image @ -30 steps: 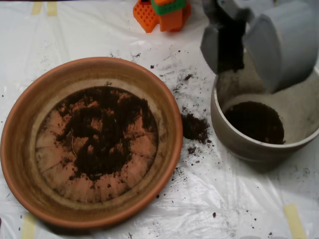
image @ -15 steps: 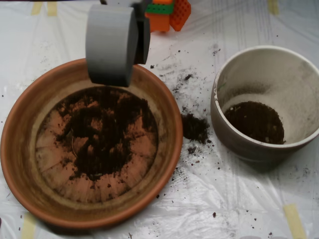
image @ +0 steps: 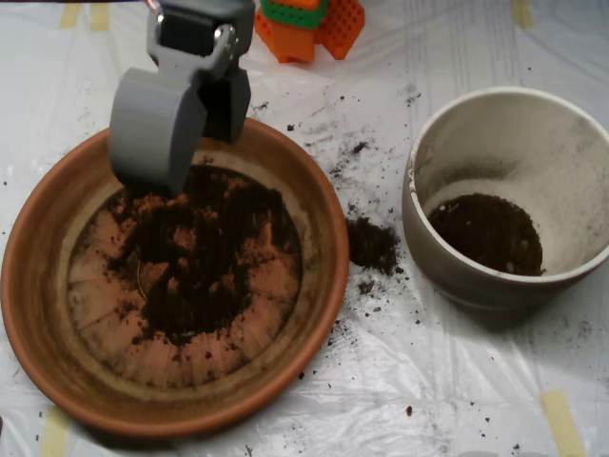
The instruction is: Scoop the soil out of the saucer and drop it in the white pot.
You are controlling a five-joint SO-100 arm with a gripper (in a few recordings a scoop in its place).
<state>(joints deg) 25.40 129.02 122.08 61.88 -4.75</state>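
Scoop (image: 176, 143): grey, rounded shell over the upper left inner part of the saucer, lower edge well above the soil; whether its halves stand apart or together not readable from above, since one shell hides the gap and the other half sits in dark shadow behind it.
Arm (image: 195, 33): grey bracket and a dark block above the scoop, cut off by the top edge.
Saucer (image: 38, 286): large, round, orange-brown, on the left; ridges on its base partly visible, partly covered by soil; top left rim hidden behind the scoop.
Soil (image: 205, 257): dark, crumbly patch spread over the middle of the saucer base, thin toward the edges; upper left part hidden under the scoop.
Pot (image: 571, 181): pale, deep, on the right, well apart from the scoop; right side cut off by the picture edge; dusty inner walls.
Soil in pot (image: 485, 233): dark round layer at the bottom; depth not readable.
Spill (image: 373, 243): small dark heap on the sheet between saucer and pot, with loose crumbs scattered around.
Sheet (image: 457, 381): white, wrinkled plastic over the table, taped with pale strips at the edges.
Orange and green block (image: 309, 24): at top centre, cut off; shape hard to make out.
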